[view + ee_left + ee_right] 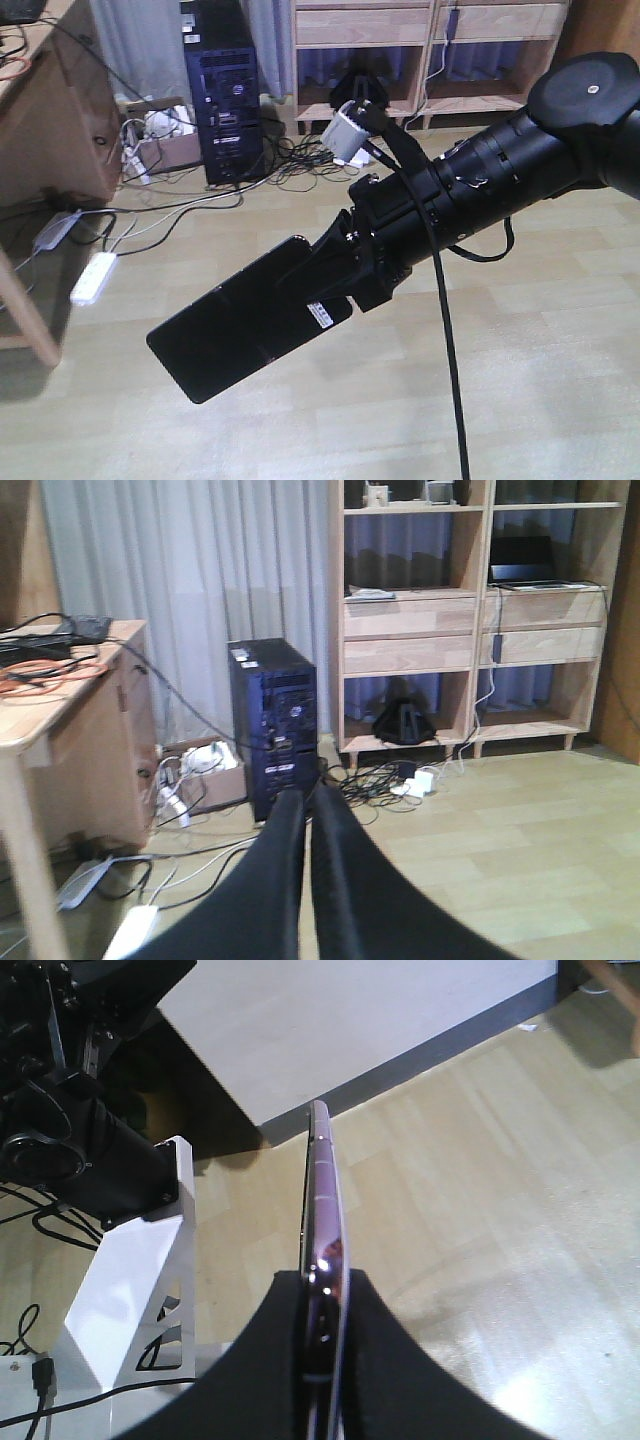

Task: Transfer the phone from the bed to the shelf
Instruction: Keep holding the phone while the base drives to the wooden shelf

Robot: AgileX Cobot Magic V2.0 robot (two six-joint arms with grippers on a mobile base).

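Observation:
My right gripper [322, 278] is shut on the phone [232, 335], a glossy black slab with a small white sticker, and holds it in the air over the wood floor. The right wrist view shows the phone [322, 1180] edge-on with a pinkish rim, pinched between the two black fingers of the right gripper [325, 1295]. My left gripper [308, 808] is shut with only a thin slit between its fingers and nothing in it. It points toward the light-wood shelf [410, 620], which also stands across the back of the front view as the shelf [430, 28]. The bed is out of view.
A dark computer tower [275, 725] stands on the floor left of the shelf, with tangled cables [300, 165] and a white power strip [93, 278] around it. A wooden desk [60, 710] is at the left. A laptop [525, 565] sits in a shelf compartment.

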